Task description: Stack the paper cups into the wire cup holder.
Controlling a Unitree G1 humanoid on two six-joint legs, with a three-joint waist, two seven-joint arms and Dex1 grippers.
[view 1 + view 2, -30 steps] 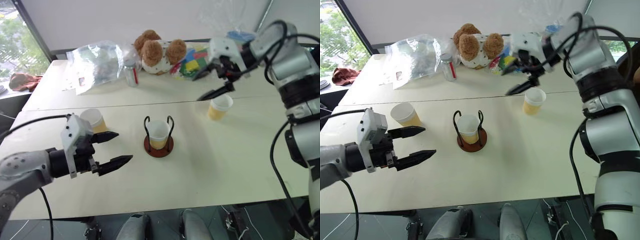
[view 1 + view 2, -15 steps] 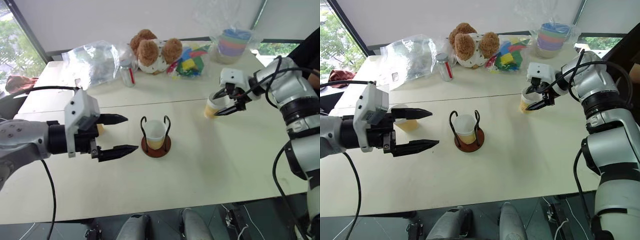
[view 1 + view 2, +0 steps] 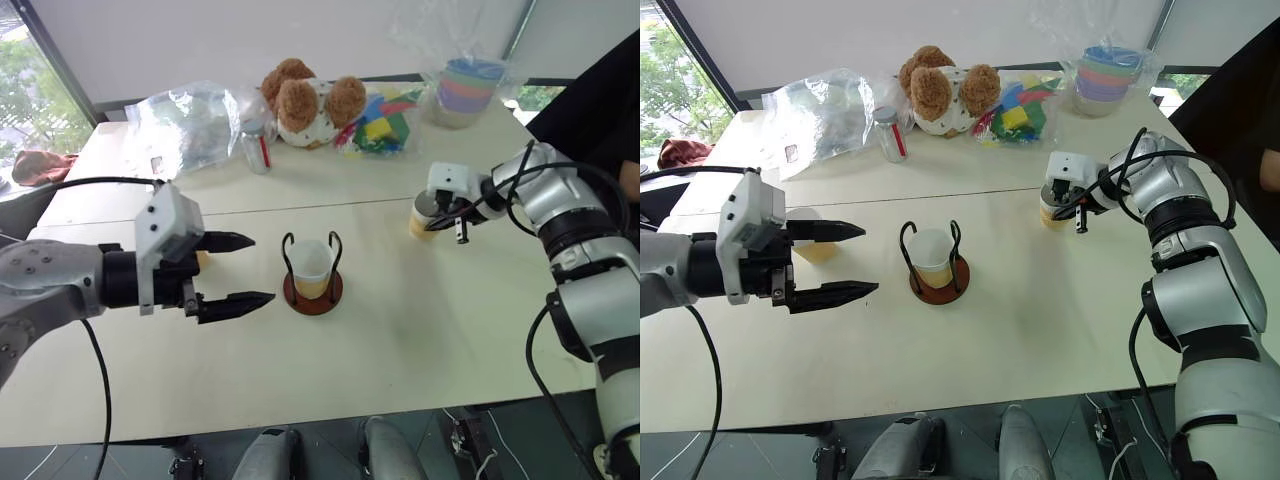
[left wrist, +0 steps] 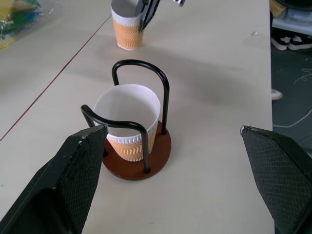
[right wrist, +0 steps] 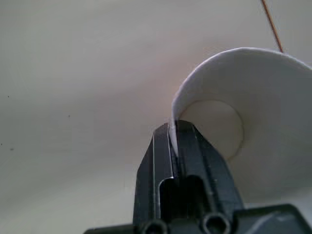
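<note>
Right gripper [image 5: 173,134] pinched shut on the rim of a paper cup [image 3: 1048,208], one finger inside the wall, one outside. That cup stood upright on the table [image 3: 420,330], on the robot's right side, just short of the seam between the two tabletops.

Left gripper [image 3: 240,270] hovered above the table on the left, its fingers [image 4: 73,175] spread wide apart and holding nothing, pointing toward the wire cup holder [image 3: 312,272]. Gripper and holder were near but apart.

Wire cup holder sat mid-table, upright, red-brown disc base flat on the surface, two black wire loops standing. A second paper cup [image 4: 127,127] sat inside it, upright, white rim about level with the lower loop.

Third paper cup [image 3: 810,236] stood on the table at the left, partly hidden behind the left gripper's body; rim and orange side visible.

Along the far edge of the table: crumpled clear plastic bag [image 3: 190,125], small clear bottle [image 3: 260,148], brown stuffed bear [image 3: 305,98], bag of coloured pieces [image 3: 385,120], stack of pastel bowls [image 3: 465,85] in clear wrapping.
</note>
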